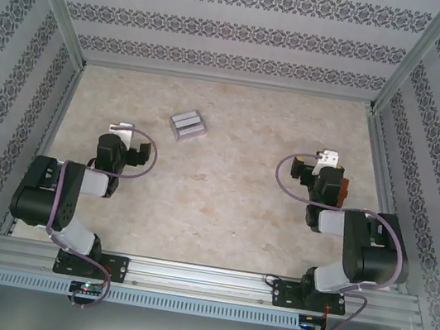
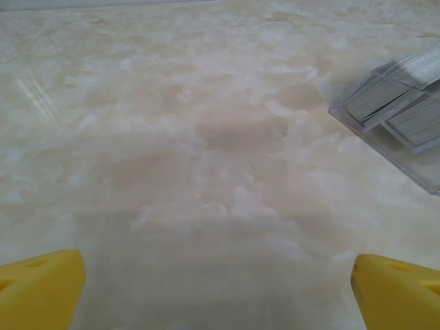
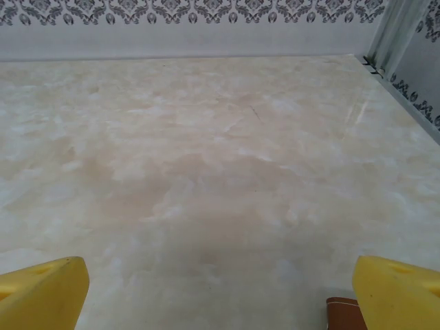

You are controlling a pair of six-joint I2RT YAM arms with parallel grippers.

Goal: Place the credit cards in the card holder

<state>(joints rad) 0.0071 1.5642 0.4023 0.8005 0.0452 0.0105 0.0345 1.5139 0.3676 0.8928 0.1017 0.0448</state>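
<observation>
I have a cream marbled bench (image 1: 222,207) boxed in on three sides by walls (image 1: 241,30) papered in grey damask bands, with an aluminium rail (image 1: 202,278) along the near edge where both arm bases are bolted. From the top camera, plain bench surface lies between the left arm and the credit cards (image 1: 188,125).

The cards sit toward the far middle of the bench, ahead of and to the right of the left end effector (image 2: 220,294). They are in tightly packed rows, their thin pale grey edges showing as fine lines. They seem to rest in a clear tiered rack, though I cannot be sure.

The card holder (image 3: 342,313) shows as a brown corner on the bench just beside the right end effector (image 3: 220,294), mostly hidden under that arm.

Both end effectors are released, with the yellow fingers (image 2: 41,289) spread wide and nothing between them.
</observation>
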